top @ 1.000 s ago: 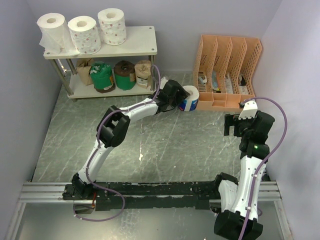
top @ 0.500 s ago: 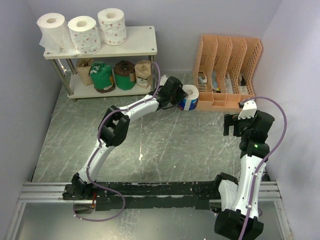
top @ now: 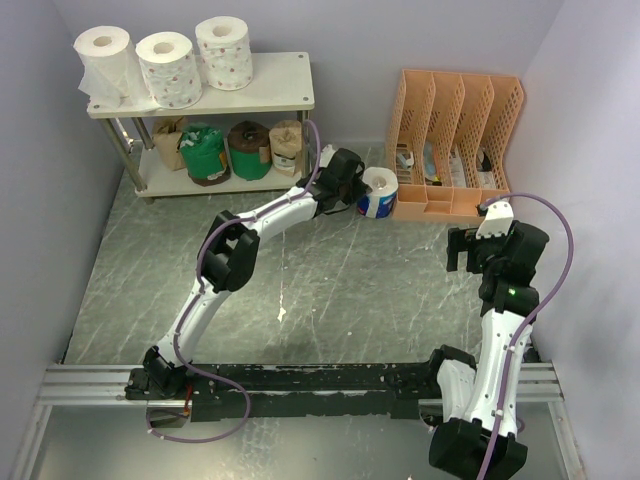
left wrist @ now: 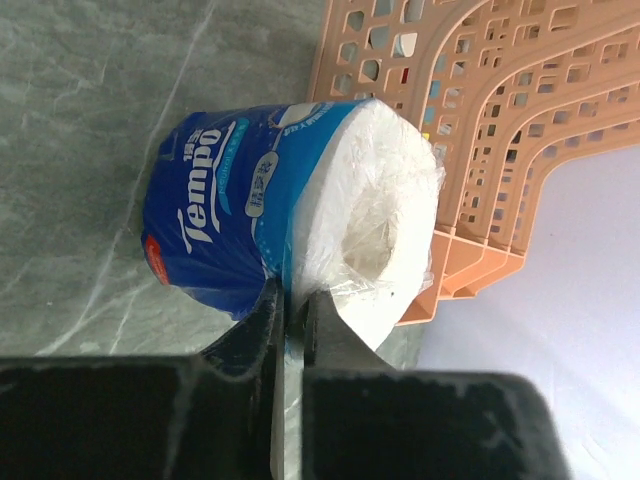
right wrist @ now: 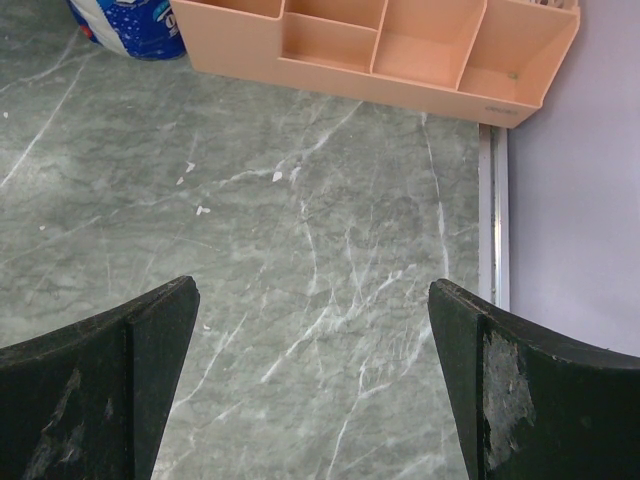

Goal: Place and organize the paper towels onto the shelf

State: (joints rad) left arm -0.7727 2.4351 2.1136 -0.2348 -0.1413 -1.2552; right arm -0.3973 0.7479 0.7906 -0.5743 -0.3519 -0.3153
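1. White and speckled paper towels fill the left part of the shelf's (top: 280, 85) top board: a plain white roll (top: 103, 50) at the far left, then a middle speckled roll (top: 165, 68) and a right speckled roll (top: 224, 50).
2. Its lower tier holds four more in a row: a left tan roll (top: 170, 140), a left green roll (top: 205, 152), a right green roll (top: 248, 150) and a right tan roll (top: 287, 147).
3. One roll is off the shelf. The blue-wrapped Tempo roll (left wrist: 250, 210) sits to the shelf's right, just beside the orange file organizer's (top: 460, 140) near-left corner.
4. On that roll the left gripper (left wrist: 292, 320) has its jaws drawn almost together, pinching the rim at the open white end. Whether the roll has left the table cannot be told.
5. At the right, the right gripper (right wrist: 310, 330) is spread wide and empty, above bare marbled tabletop (right wrist: 300, 230) on the near side of the organizer.
6. Judging by this, seven of eight rolls are placed. What is left is carrying the blue roll across, probably to the bare right end of the top board.
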